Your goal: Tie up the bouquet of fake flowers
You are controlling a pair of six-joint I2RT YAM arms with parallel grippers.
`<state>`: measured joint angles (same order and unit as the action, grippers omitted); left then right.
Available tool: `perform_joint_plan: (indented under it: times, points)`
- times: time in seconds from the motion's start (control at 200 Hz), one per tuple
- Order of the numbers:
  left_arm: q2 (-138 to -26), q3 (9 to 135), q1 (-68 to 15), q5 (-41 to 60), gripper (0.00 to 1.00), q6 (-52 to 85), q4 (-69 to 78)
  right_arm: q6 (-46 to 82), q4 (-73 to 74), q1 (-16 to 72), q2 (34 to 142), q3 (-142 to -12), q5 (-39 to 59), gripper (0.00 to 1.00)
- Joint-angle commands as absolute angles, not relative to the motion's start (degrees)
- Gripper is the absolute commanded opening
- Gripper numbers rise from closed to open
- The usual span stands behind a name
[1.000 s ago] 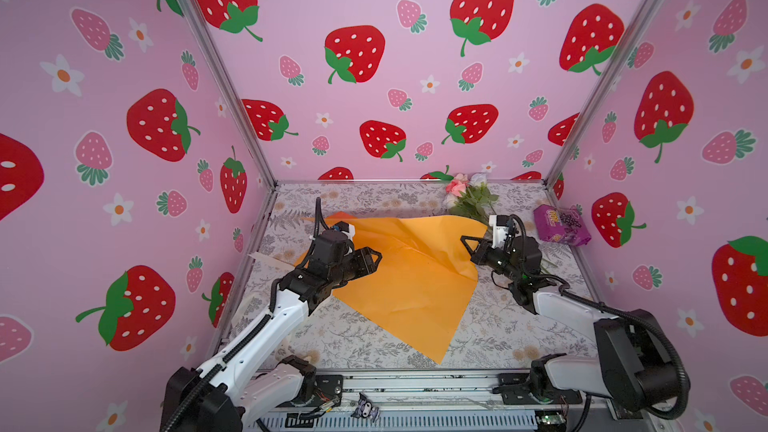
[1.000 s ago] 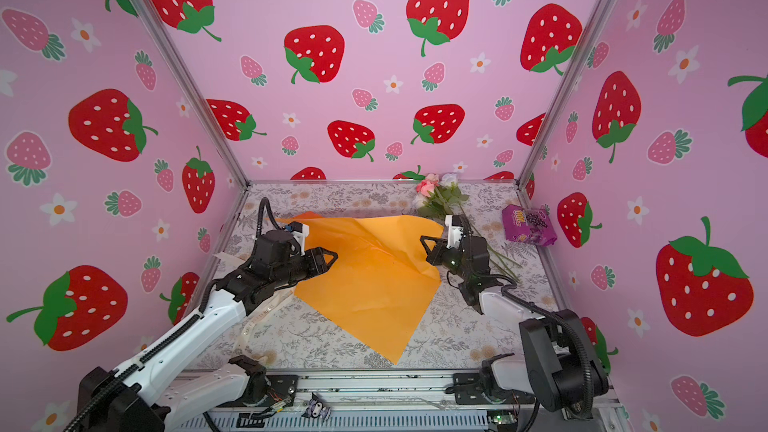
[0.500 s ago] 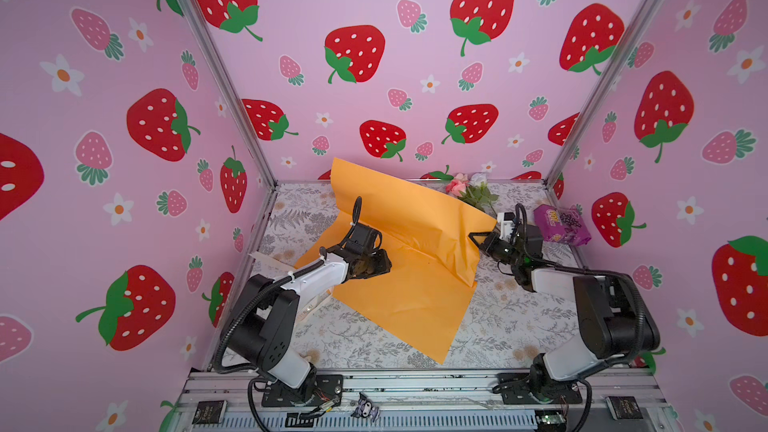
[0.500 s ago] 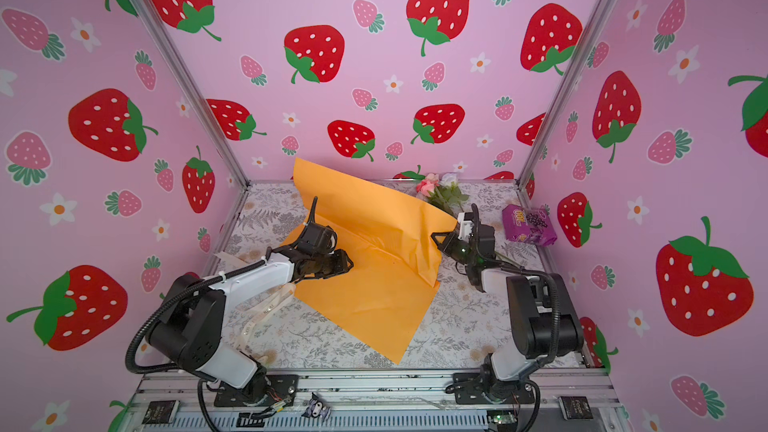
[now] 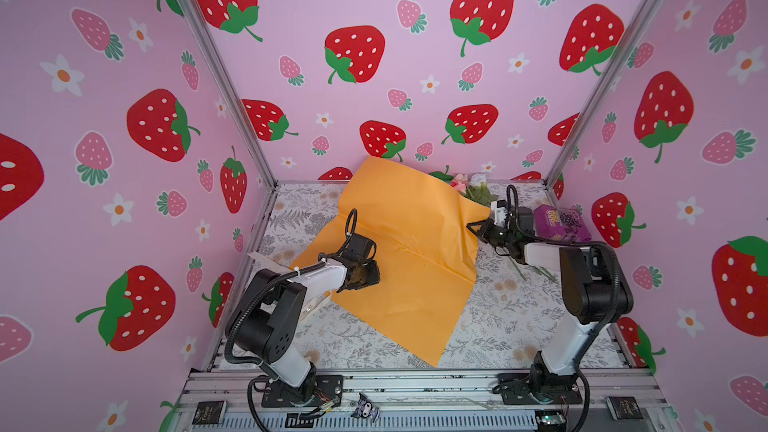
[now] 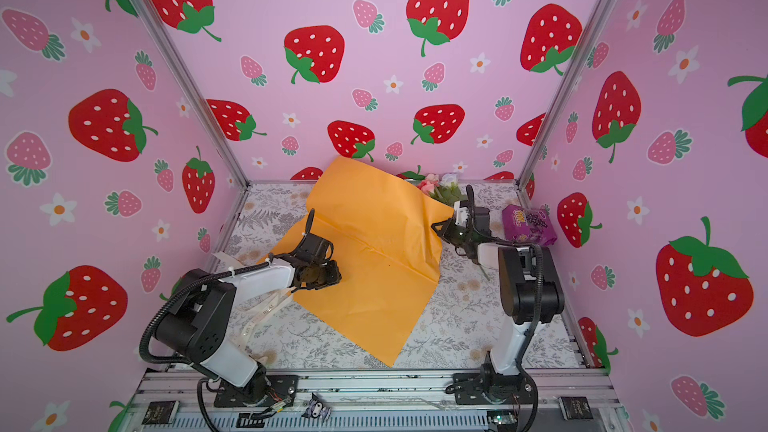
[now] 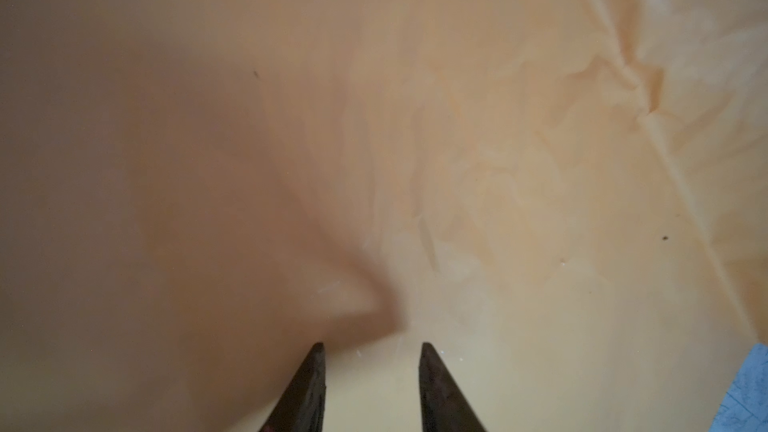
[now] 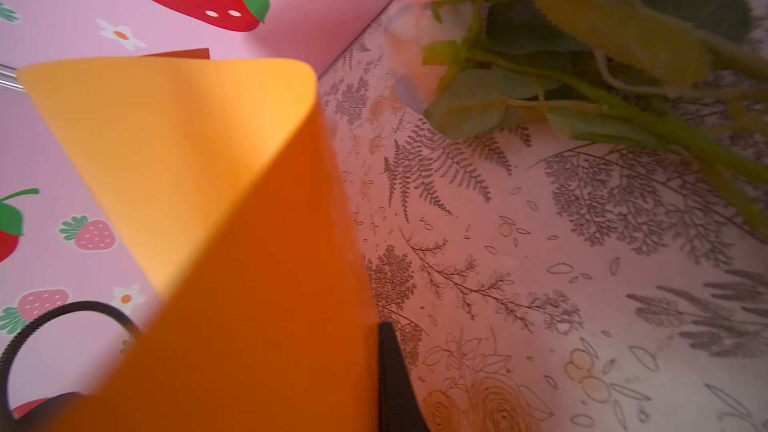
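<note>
Curling orange paper (image 5: 415, 243) beside roses (image 5: 467, 184)

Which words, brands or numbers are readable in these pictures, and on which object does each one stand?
"OOL": yellow letters on the purple snack packet; a first letter may be missing, and its other print is too small to read.
Cream ribbon: it carries printed lettering, too blurred to read.
Black plates on the front rail: pale script, too small to read.
Orange wrapping paper: no text shows.
</note>
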<state>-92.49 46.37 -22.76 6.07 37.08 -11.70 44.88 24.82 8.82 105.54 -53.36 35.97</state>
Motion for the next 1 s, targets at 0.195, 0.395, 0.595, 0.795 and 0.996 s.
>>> perform_joint_plan:
  times: [0.195, 0.395, 0.595, 0.795, 0.996]
  points:
    - [-92.20, 44.79, -16.40, 7.29, 0.39, 35.69, -16.79, 41.30, 13.67, 8.74, 106.64, -53.12, 26.50, 0.02]
    - [-90.26, 44.26, -15.13, 7.47, 0.40, 36.02, -18.90, 41.04, 8.99, 9.39, 106.77, -52.30, 21.77, 0.02]
    - [-90.71, 44.94, -14.90, 11.89, 0.41, 36.04, -17.87, 41.13, 7.76, 10.02, 107.75, -52.38, 18.29, 0.02]
    - [-92.83, 47.93, -14.81, 12.03, 0.41, 35.78, -19.34, 42.19, 7.92, 10.11, 103.00, -51.43, 18.35, 0.32]
    - [-91.26, 47.85, -13.77, 10.38, 0.40, 35.30, -20.80, 36.53, 6.31, 11.97, 91.04, -51.00, 15.76, 0.44]
